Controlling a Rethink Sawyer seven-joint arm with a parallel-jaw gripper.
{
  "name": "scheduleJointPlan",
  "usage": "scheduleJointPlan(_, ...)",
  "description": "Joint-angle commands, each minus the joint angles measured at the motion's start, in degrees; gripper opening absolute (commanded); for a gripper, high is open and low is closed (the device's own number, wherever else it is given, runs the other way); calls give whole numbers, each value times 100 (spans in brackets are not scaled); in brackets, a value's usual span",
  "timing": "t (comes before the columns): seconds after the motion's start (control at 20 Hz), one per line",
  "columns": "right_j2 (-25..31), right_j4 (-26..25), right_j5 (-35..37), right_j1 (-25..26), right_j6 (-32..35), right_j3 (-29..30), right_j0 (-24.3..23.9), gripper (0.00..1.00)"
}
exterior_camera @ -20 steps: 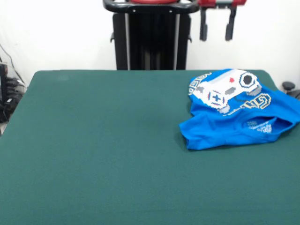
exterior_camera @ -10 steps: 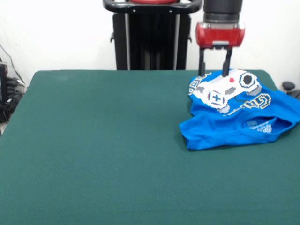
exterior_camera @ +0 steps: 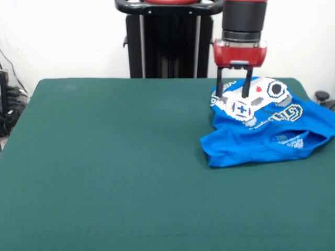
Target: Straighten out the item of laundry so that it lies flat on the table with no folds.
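Looking across the desk (exterior_camera: 104, 172) from its front side: dark green cloth, cables (exterior_camera: 10, 112) hanging off just beyond its left edge. Black pedestal (exterior_camera: 170, 39) stands behind the desk's far edge, about mid-width. Toward the desk's far right corner, the gripper (exterior_camera: 233, 97) hangs down on a red and black arm (exterior_camera: 242, 31), fingers (exterior_camera: 220, 89) spread, tips at the white controller print. The T-shirt (exterior_camera: 267, 130) sits at the desk's right side, near the far corner, bunched up. Print faces up and is tilted, a fold runs across below it, neck opening is showing a small white label print. Its right edge reaches the desk's right edge. Small dark knob (exterior_camera: 321, 96) shows just past the desk's right rim.
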Motion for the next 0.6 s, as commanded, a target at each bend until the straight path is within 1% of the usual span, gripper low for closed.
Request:
scheduleJointPlan(0.05,306,326,96,457,1091,-1000,-175,100)
scheduleJointPlan(0.15,243,398,329,504,988,-1269,-104,100)
scheduleJointPlan(0.25,484,312,536,550,908,-1415,-281,100)
scheduleJointPlan(0.35,648,300,600,717,908,-1562,-403,100)
scheduleJointPlan(0.6,220,630,875,1123,994,-2179,-17,100)
